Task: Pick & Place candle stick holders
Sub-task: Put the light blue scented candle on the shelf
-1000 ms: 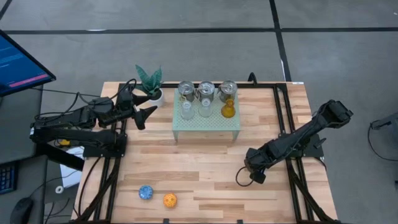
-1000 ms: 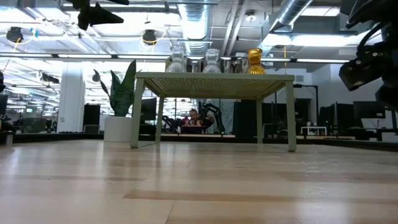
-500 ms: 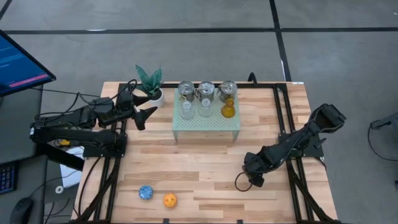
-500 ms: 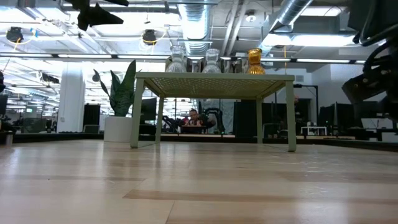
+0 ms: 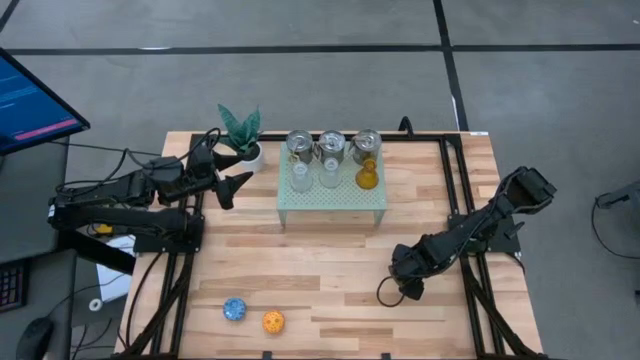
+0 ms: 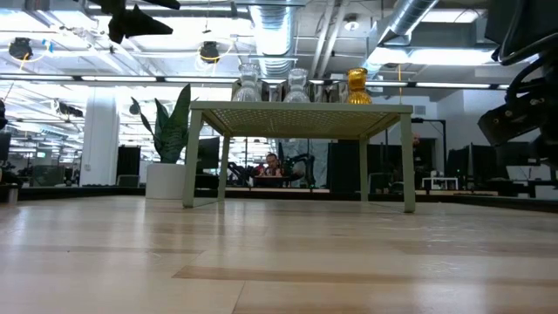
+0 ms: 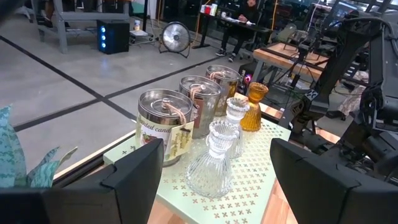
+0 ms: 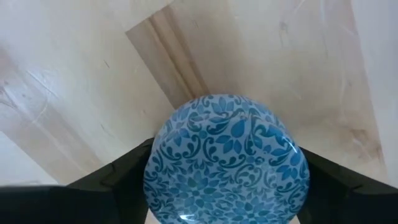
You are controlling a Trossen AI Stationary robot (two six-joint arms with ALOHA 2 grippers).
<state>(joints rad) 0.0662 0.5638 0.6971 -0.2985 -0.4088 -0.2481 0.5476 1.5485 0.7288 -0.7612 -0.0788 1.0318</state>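
Between my right fingers [image 8: 118,180] sits a blue holder [image 8: 227,158] with a darker leaf-and-scroll pattern; both fingers lie against its sides, so my right gripper [image 5: 393,291] is closed on it, down low over the wooden table [image 5: 330,250] toward its right front. That arm stretches from the table's right edge, bent at the elbow, wrist tipped steeply down.

On the pale green stand [image 5: 331,201] at the back of the table stand three silver tins [image 7: 165,132], two clear glass holders [image 7: 210,160] and one amber holder [image 5: 367,178]. The nearest tin carries a cream label whose print reads "…nted cand…"; the rest I cannot read. The other tins' labels are too small to make out.

My left gripper [image 5: 236,180] hangs above the table's back left corner, just beside the potted plant [image 5: 241,132], pointing toward the stand, its fingers [image 7: 134,180] spread apart and empty. That arm lies nearly level, reaching in from the left edge.

A second blue holder [image 5: 235,310] and an orange one [image 5: 273,322] rest near the front edge, just beside each other.
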